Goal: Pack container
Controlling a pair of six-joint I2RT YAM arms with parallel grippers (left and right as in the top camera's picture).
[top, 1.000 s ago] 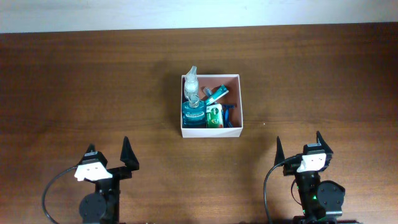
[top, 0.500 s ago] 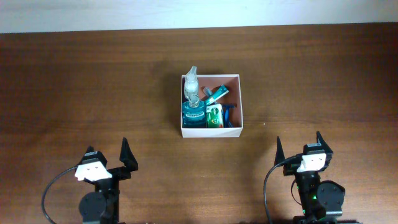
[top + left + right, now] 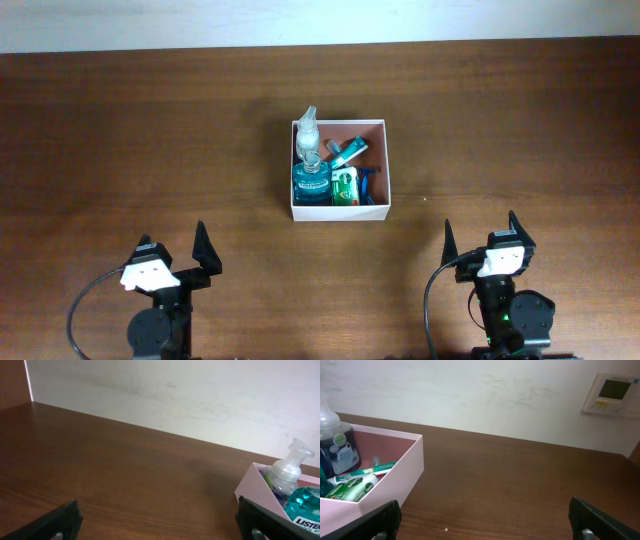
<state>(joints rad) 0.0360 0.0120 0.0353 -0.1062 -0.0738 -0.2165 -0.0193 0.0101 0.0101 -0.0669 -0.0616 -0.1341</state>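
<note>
Mid-table, a bit toward the far wall: the container (image 3: 340, 212). Square, shallow, open top, thin white walls, reddish-brown inside. It sits roughly centred between the two arms and well apart from both.

Contents crowd its left and near sides:
- teal mouthwash bottle (image 3: 311, 184) against the left wall, apparently label-up
- clear pump bottle (image 3: 308, 130) in the far-left corner, head poking above the rim
- green-and-white carton (image 3: 346, 186) just beside the mouthwash
- teal-and-white tube (image 3: 347, 151) slanted behind the carton
- something blue (image 3: 373, 186) along the right wall, can't tell what

The far-right corner of the floor is bare.

Handling, my read: the box itself is light and looks like thin card, so the walls will flex or crease if pinched mid-span. The load is lopsided. The mouthwash looks like the heaviest item, so the box would likely dip left if lifted by one wall. Best hold is over a wall close to a corner, where it's stiffest, with one hand on each opposite wall. The far-right corner has room inside for a finger. Otherwise, push low on a wall and slide it across the table (image 3: 150, 130). The bottles are smooth plastic and probably slippery, and the pump bottle looks tippy.

No loose items or lid on the table that I can see.

Left hand (image 3: 175, 247): jaws spread wide, holding nothing, parked at the near edge. Right hand (image 3: 480, 235): same, wide and empty.
</note>
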